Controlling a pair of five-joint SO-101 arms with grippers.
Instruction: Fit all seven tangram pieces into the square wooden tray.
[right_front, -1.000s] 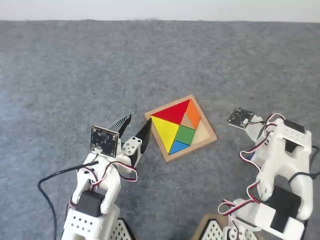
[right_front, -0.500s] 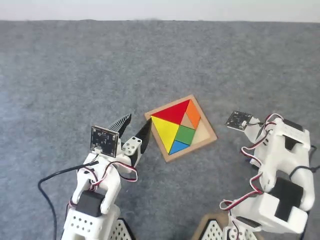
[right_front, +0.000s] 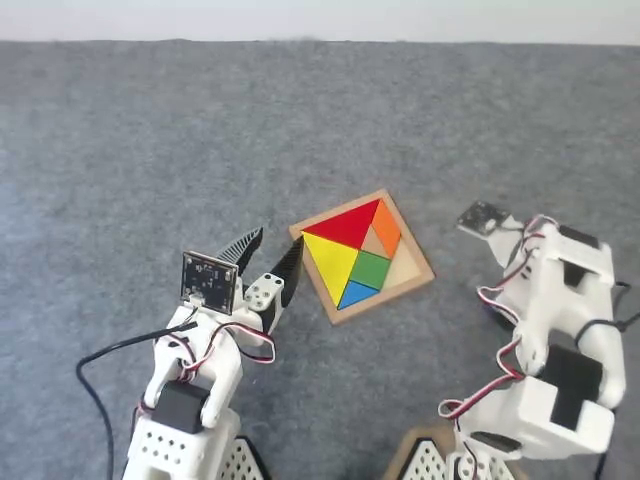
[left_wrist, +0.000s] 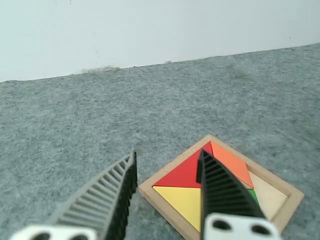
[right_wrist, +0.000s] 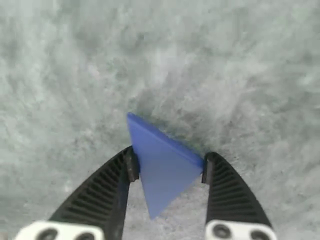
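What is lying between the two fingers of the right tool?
A blue triangle piece, touched by both fingers of the right tool, as the right wrist view shows.

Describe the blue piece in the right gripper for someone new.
Find the right arm, beside the wooden tray. The right gripper holds a blue triangle over grey carpet. The other blue piece lies in the tray; this one is outside.

It looks like a small robotics lab: a bench (right_front: 120, 130) covered in grey felt stands against a bare white wall (left_wrist: 150, 30). The left arm (right_front: 190, 390) and right arm (right_front: 560, 330) are white plastic, with loose wiring and a bare circuit board (right_front: 209, 280).
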